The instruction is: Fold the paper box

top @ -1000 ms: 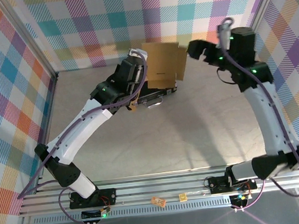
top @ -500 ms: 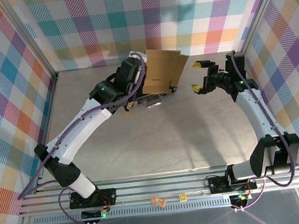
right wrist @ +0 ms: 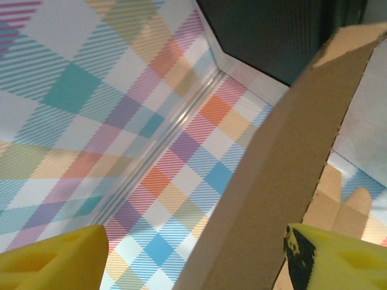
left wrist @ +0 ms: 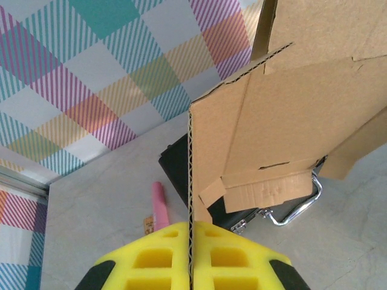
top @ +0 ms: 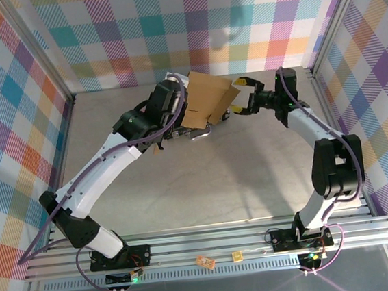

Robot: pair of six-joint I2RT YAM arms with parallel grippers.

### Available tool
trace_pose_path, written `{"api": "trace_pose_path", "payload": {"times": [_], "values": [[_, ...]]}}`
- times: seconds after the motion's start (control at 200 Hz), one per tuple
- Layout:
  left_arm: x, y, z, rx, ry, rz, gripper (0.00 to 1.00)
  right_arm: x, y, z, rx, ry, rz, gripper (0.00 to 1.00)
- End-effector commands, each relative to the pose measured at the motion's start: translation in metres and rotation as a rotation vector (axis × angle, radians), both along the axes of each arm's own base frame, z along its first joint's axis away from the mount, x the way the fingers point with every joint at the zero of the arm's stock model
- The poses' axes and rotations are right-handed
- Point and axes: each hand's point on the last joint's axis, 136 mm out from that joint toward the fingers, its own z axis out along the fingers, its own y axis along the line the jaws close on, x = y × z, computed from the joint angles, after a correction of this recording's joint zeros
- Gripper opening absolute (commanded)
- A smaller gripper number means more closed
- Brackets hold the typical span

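At the far middle of the pale, mottled bench (top: 218,177), the paper box (top: 206,97) is held up off the surface as a flat die-cut sheet of plain brown corrugated cardboard, with creased panels, notched flaps and a fluted raw edge. It hangs tilted above a black hard case (left wrist: 174,162) with a bent chrome handle (left wrist: 296,208). The left gripper (left wrist: 190,241) has its yellow, honeycomb-moulded jaws pressed tight on the sheet's left edge, with the cardboard sandwiched between them. The right gripper (top: 241,97) has its jaws spread wide, one on either side of the box's right-hand flap (right wrist: 278,181); contact cannot be made out. Half a second ago that gripper hung clear to the right of the box; it has since moved in around the flap, and the sheet leans further over.
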Motion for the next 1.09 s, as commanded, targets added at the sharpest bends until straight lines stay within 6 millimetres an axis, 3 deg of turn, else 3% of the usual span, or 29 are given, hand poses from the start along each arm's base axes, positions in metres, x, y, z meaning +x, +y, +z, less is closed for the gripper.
{"api": "trace_pose_path", "payload": {"times": [0.0, 0.3, 0.5, 0.67, 0.8, 0.91, 0.95, 0.97, 1.045, 1.09], "values": [[-0.002, 0.008, 0.021, -0.065, -0.055, 0.024, 0.00, -0.020, 0.006, 0.017, 0.133, 0.160, -0.010, 0.74], [-0.003, 0.011, 0.020, -0.067, -0.056, 0.024, 0.00, -0.055, 0.010, -0.007, 0.120, 0.236, 0.014, 0.77], [-0.003, 0.008, 0.020, -0.078, -0.052, 0.013, 0.00, -0.047, 0.020, -0.001, 0.145, 0.215, 0.024, 0.79], [-0.008, 0.007, 0.021, -0.109, -0.051, -0.005, 0.00, -0.027, 0.026, 0.005, 0.156, 0.189, -0.004, 0.72], [-0.015, 0.006, 0.018, -0.158, -0.039, -0.031, 0.00, -0.004, 0.023, 0.002, 0.150, 0.175, -0.072, 0.51], [-0.025, 0.008, 0.012, -0.216, -0.008, -0.043, 0.00, 0.008, 0.011, 0.006, 0.120, 0.148, -0.177, 0.01], [-0.029, 0.012, 0.007, -0.249, 0.021, -0.037, 0.00, 0.004, 0.002, 0.008, 0.073, 0.148, -0.212, 0.00], [-0.030, 0.014, 0.004, -0.267, 0.037, -0.031, 0.08, 0.000, -0.003, 0.009, 0.034, 0.151, -0.224, 0.00], [-0.038, 0.025, -0.001, -0.340, 0.071, 0.000, 0.63, -0.024, -0.032, 0.018, -0.174, 0.142, -0.264, 0.00], [-0.045, 0.031, -0.003, -0.384, 0.085, 0.017, 0.81, -0.039, -0.050, 0.027, -0.314, 0.121, -0.276, 0.00]]}}
